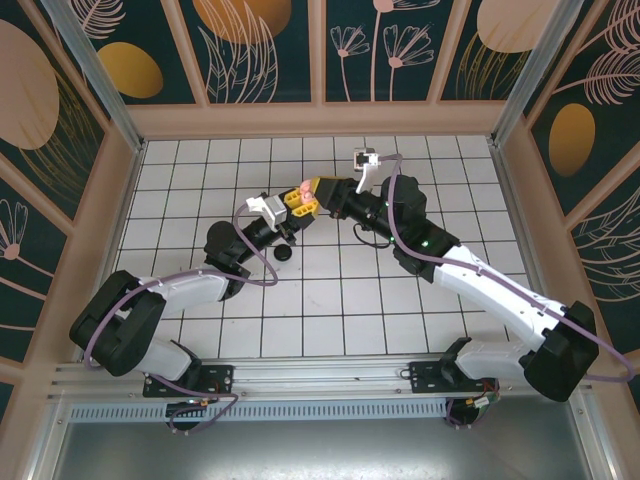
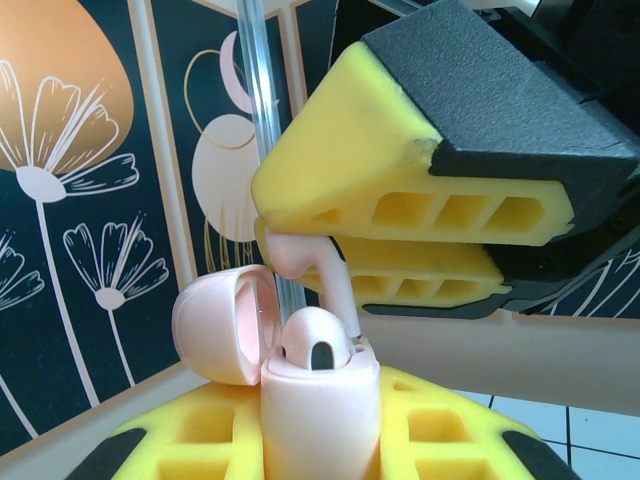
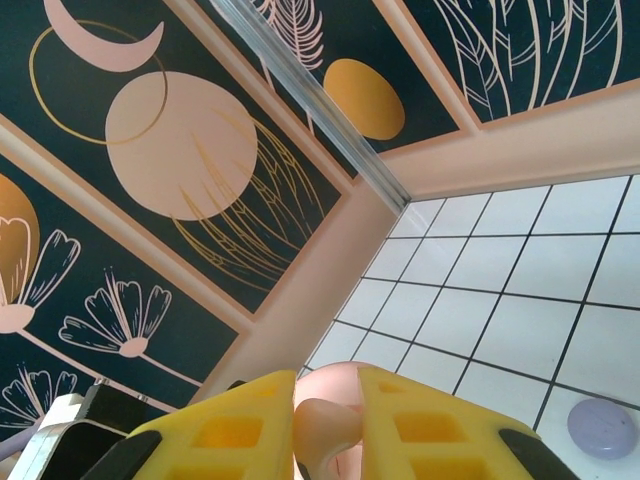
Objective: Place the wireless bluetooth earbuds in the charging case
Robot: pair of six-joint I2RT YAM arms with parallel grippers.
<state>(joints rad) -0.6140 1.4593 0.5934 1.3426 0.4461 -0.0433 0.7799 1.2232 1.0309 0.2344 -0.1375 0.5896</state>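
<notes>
top view: toward twelve o'clock over the white tiled surface [image 1: 400, 300], the left pincer [image 1: 296, 205] and right pincer [image 1: 322, 192] met tip to tip.

left wrist view: the left pincer [image 2: 320, 445] was clenched on an open pale pink round charging case [image 2: 315, 415] with one pale pink stemmed earbud [image 2: 318, 345] seated inside. at its twelve o'clock the right pincer [image 2: 275, 225] gripped a second pink earbud [image 2: 296, 258], stem down at the case's mouth.

right wrist view: the right pincer [image 3: 325, 420] grasped that earbud [image 3: 318, 428].
</notes>
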